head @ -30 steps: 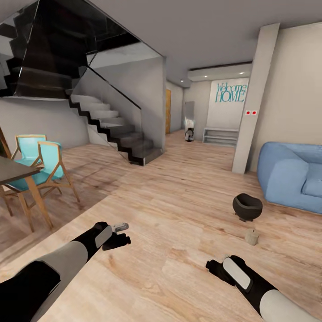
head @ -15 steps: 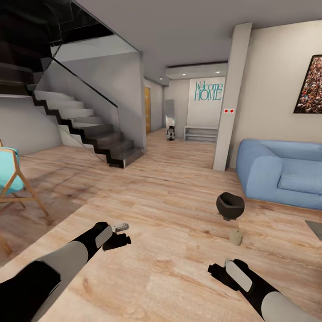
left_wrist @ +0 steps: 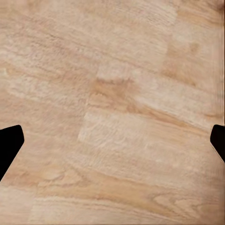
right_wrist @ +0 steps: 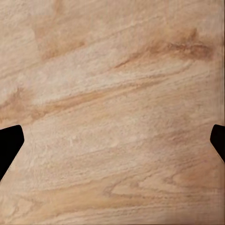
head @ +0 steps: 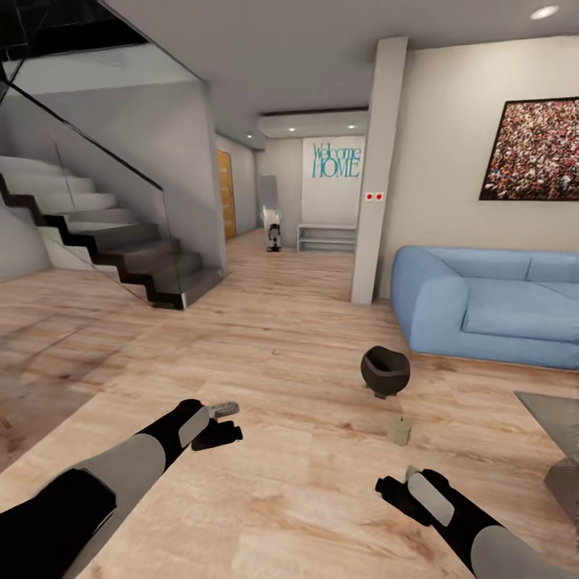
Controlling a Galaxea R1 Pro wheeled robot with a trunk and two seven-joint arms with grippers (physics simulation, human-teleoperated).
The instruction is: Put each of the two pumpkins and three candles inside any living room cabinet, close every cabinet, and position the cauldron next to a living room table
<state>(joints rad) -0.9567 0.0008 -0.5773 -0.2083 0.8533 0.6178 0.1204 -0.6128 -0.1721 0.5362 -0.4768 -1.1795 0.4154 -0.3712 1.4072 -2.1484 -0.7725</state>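
Two arms reach forward and low over the wooden floor, elbows bent inward, forearms angled toward the middle of the head view. The left end effector hangs near the left, the right end effector near the right, well apart from each other. In each wrist view the dark fingertips sit at opposite edges with bare planks between them, so both end effectors stand apart and hold nothing.

The cauldron stands upright on the floor, right of centre and farther off than the right arm, in front of the blue sofa. One candle stands just nearer than it, between cauldron and right end effector, touching neither. At the right edge a grey glossy corner of the coffee table juts in, cut off by the frame, so its length and legs cannot be made out.

Far left rise the stairs behind a glass panel. A pillar stands left of the sofa, with a picture on the right wall. Small objects down the far hallway are too distant to identify.
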